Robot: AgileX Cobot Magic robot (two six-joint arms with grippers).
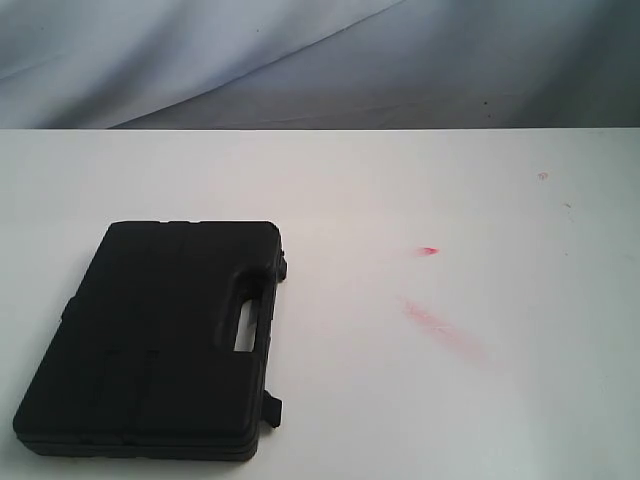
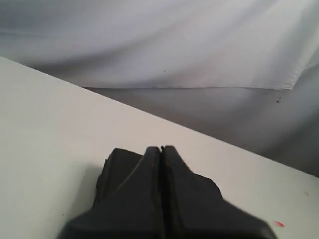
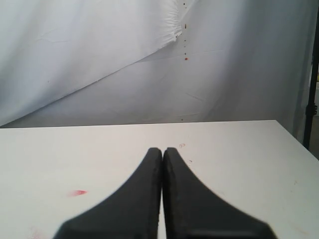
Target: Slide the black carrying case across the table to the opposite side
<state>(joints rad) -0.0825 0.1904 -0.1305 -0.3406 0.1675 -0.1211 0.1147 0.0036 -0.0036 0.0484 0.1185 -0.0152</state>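
The black carrying case [image 1: 160, 330] lies flat on the white table [image 1: 450, 190] at the near left, with its handle cutout toward the middle. Neither gripper shows in the exterior view. In the left wrist view my left gripper [image 2: 161, 148] is shut with nothing between its fingers. It hovers well above the table, and the case [image 2: 115, 167] shows behind the fingers. My right gripper [image 3: 162, 149] is also shut and empty, above bare table [image 3: 239, 154] with no case in its view.
Red smudges [image 1: 440, 325] and a smaller red mark [image 1: 428, 250] stain the tabletop right of the case. A grey-white cloth backdrop [image 1: 300, 60] hangs behind the table's far edge. The table's right edge [image 3: 294, 134] shows in the right wrist view.
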